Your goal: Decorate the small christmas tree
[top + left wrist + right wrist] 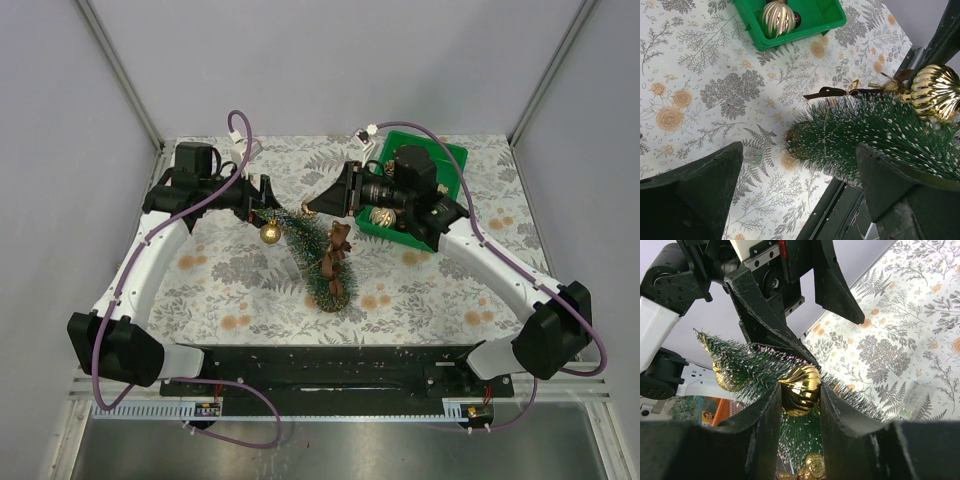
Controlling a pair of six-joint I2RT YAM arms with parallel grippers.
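The small christmas tree [312, 258] leans toward the back left, its round base [332, 296] near the middle of the table's front edge. A brown ribbon [338, 245] and a gold ball [270, 233] hang on it. My right gripper [800, 390] is shut on a ribbed gold ball ornament [801, 389], pressed against the tree's bristles [750, 365]. In the top view that gripper [312, 207] is at the tree's upper part. My left gripper [265, 205] is open, its fingers [695, 190] beside the treetop [875, 135] without squeezing it. A ribbed gold ball [935, 92] shows beside the branches.
A green bin [448, 160] stands at the back right under my right arm, and holds another gold ribbed ball [778, 17]. A small clear piece [752, 157] lies on the floral cloth [230, 270]. The black base rail [330, 365] runs along the near edge.
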